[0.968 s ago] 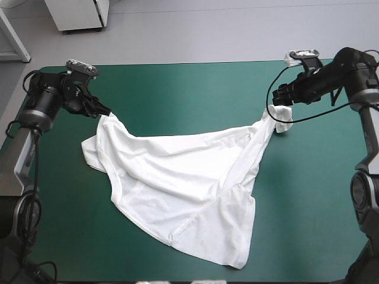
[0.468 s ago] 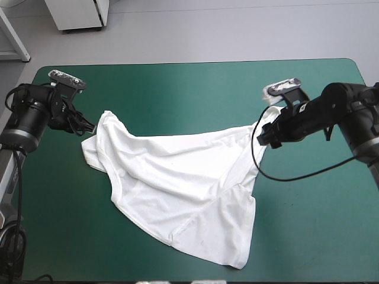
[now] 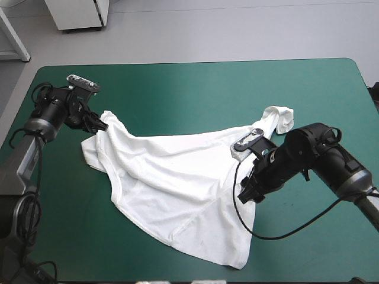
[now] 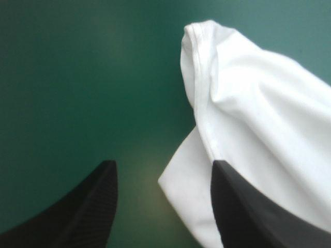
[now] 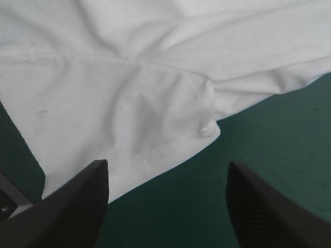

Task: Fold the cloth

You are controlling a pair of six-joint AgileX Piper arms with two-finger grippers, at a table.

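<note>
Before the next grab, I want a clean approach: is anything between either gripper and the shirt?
Nothing visible. The left gripper stands open at the far left corner of the T-shirt, the right gripper open over its right edge; only bare table around.

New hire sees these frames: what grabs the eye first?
The white T-shirt sprawls rumpled across the middle of the teal-green table. The left end effector stands open at its far-left corner, and the right end effector hangs open over its right-hand edge, neither gripping it.
</note>
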